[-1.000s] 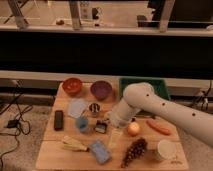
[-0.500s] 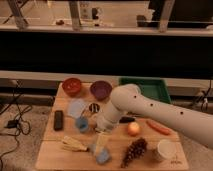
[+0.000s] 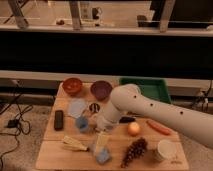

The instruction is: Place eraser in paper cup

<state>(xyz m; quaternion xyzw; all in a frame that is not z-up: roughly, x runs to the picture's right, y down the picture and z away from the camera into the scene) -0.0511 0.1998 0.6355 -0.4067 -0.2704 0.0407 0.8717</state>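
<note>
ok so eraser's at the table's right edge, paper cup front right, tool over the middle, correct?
No: the camera view shows the eraser at the left edge of the table, not the right. The paper cup is front right, and the tool is over the middle.

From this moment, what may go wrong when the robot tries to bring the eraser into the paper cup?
1. The gripper hangs above crowded items; going left to the eraser, it may knock the blue cup.
2. The paper cup stands at the table's front right corner, far from the eraser; the carry crosses the grapes, and a bump may tip the cup.
</note>
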